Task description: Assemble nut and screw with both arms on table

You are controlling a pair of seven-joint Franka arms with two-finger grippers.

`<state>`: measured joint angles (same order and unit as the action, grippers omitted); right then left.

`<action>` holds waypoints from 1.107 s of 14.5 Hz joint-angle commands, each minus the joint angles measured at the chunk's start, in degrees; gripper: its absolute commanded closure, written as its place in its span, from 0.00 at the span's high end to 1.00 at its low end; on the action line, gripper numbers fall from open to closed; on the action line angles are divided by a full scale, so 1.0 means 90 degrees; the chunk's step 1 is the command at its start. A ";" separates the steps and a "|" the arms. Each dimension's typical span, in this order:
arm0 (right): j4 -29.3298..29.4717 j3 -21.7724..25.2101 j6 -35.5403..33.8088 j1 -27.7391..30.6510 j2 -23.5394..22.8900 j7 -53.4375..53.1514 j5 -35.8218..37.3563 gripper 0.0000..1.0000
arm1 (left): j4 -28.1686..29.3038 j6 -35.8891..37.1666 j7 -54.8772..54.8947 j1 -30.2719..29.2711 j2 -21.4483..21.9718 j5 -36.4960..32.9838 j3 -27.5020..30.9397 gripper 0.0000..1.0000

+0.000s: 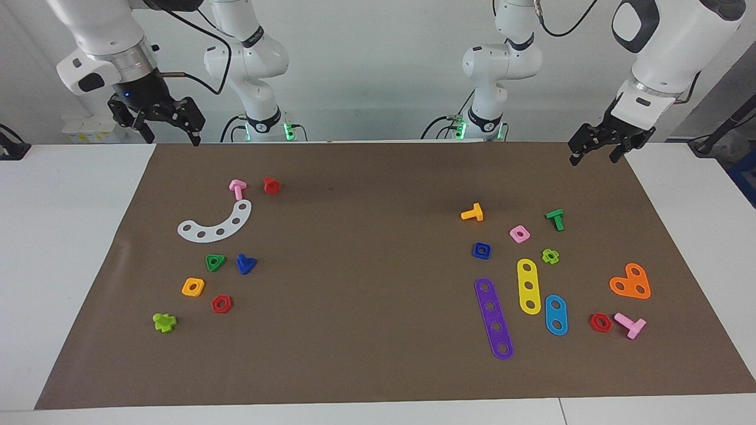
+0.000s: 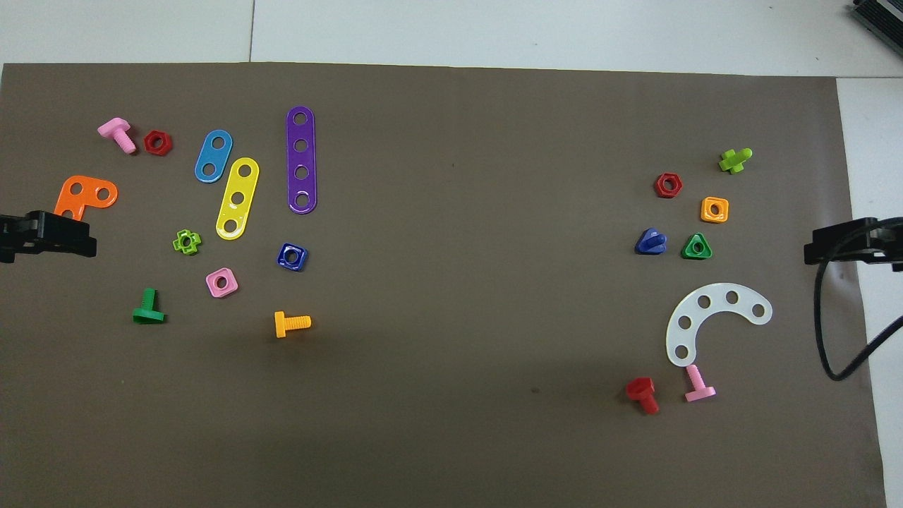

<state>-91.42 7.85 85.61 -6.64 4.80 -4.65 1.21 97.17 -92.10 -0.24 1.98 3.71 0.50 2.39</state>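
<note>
The dark-blue square nut (image 1: 482,251) (image 2: 292,256) lies flat on the brown mat (image 1: 378,354) toward the left arm's end, between the orange screw (image 1: 472,212) and the purple strip (image 1: 494,319). The dark-blue screw (image 1: 245,264) (image 2: 650,241) stands on its head toward the right arm's end, beside the green triangular nut (image 1: 215,262). My left gripper (image 1: 593,158) (image 2: 46,233) hangs open and empty over the mat's edge at its own end. My right gripper (image 1: 172,137) (image 2: 850,243) hangs open and empty over the mat's edge at its own end. Both arms wait.
Near the nut lie a pink square nut (image 1: 520,234), green screw (image 1: 555,219), yellow strip (image 1: 528,286), light-blue strip (image 1: 556,314) and orange bracket (image 1: 631,282). Near the screw lie an orange square nut (image 1: 193,287), red hex nut (image 1: 221,304), white curved strip (image 1: 216,224) and red screw (image 1: 271,185).
</note>
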 commanded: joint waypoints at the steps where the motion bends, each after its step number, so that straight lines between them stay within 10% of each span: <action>1: -0.0056 -0.0003 0.0029 0.0035 0.0022 -0.0030 -0.0096 1.00 | 0.0209 -0.0050 -0.0003 0.0005 0.0193 0.0033 0.0018 1.00; 16: -0.0125 0.0017 0.0437 0.0132 -0.0220 0.0487 -0.0193 1.00 | 0.0209 -0.0050 -0.0003 0.0005 0.0193 0.0033 0.0018 1.00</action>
<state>-91.69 7.93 86.36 -6.27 4.51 -2.80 1.13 97.17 -92.10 -0.24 1.98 3.71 0.50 2.39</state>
